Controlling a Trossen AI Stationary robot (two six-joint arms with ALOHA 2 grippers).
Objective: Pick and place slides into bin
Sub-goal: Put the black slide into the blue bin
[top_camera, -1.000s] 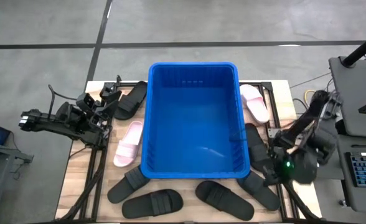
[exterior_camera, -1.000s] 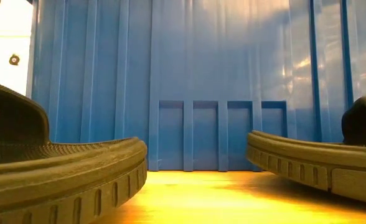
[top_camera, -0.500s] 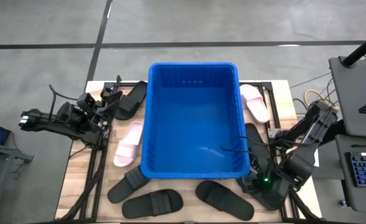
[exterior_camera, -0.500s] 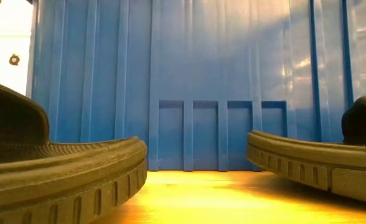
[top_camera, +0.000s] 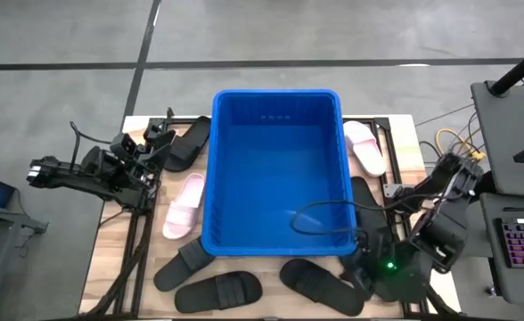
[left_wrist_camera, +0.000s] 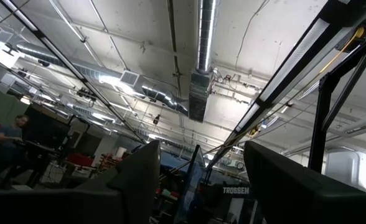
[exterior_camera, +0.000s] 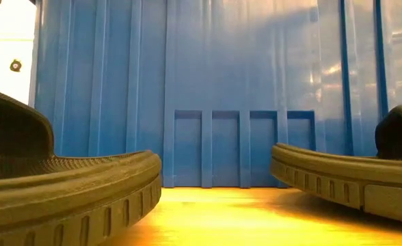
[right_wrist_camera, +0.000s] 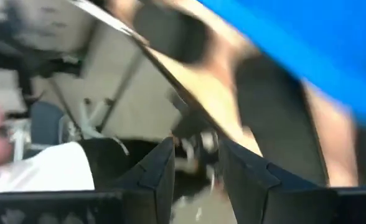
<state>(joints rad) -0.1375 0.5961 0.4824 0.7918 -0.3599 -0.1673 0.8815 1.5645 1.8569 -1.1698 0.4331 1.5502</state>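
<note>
The blue bin [top_camera: 277, 169] stands mid-table, and its ribbed wall [exterior_camera: 208, 89] fills the low view. Black slides lie around it: one at the far left [top_camera: 189, 143], four along the near edge [top_camera: 180, 261] [top_camera: 217, 290] [top_camera: 320, 285], one at its right [top_camera: 362, 194]. Pink slides lie at the left [top_camera: 184, 205] and far right [top_camera: 364, 147]. My right gripper [top_camera: 358, 267] hovers over the near-right corner by the black slides. In its blurred wrist view the fingers [right_wrist_camera: 195, 174] stand apart with nothing between them. My left gripper [top_camera: 158, 134] [left_wrist_camera: 201, 186] waits open at the left, tilted upward.
A dark cable [top_camera: 320, 214] loops over the bin's near right corner. Black frame rails [top_camera: 137, 241] run along the table's left and right sides. A keyboard [top_camera: 522, 245] sits right of the table. Two black slide soles [exterior_camera: 64, 191] [exterior_camera: 344, 178] lie close in the low view.
My right gripper has swung along the bin's right side toward the table's near edge and a little to the left. It rose somewhat and its wrist rolled. Its cable now loops over the bin's near right corner. The slides and the bin have stayed put.
</note>
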